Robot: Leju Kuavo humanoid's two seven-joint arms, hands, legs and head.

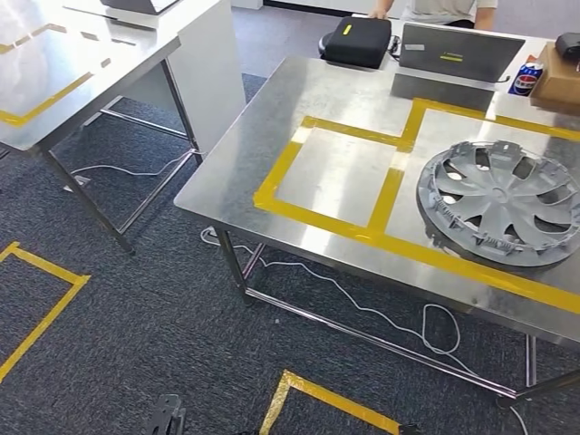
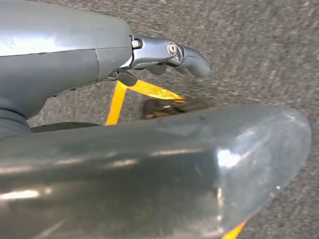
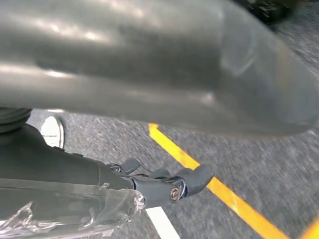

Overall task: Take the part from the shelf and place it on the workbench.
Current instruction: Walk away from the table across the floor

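Note:
A grey plastic wheel cover [image 1: 503,201] lies flat on the steel workbench [image 1: 342,91], inside the right-hand yellow taped rectangle. The left taped rectangle [image 1: 335,174] holds nothing. My left hand [image 2: 124,164] hangs over the dark carpet, its fingers [image 2: 188,57] stretched out straight with nothing in them. My right hand [image 3: 131,64] hangs the same way above a yellow floor line, fingers [image 3: 188,181] extended and empty. Both hands are far from the wheel cover.
A second steel table [image 1: 62,63] stands at the left with a gap of carpet between. A black case [image 1: 357,41], a laptop [image 1: 459,53], a can [image 1: 528,77] and a box [image 1: 559,77] line the bench's far edge, with a person [image 1: 444,9] behind. A white cable [image 1: 355,304] trails under the bench.

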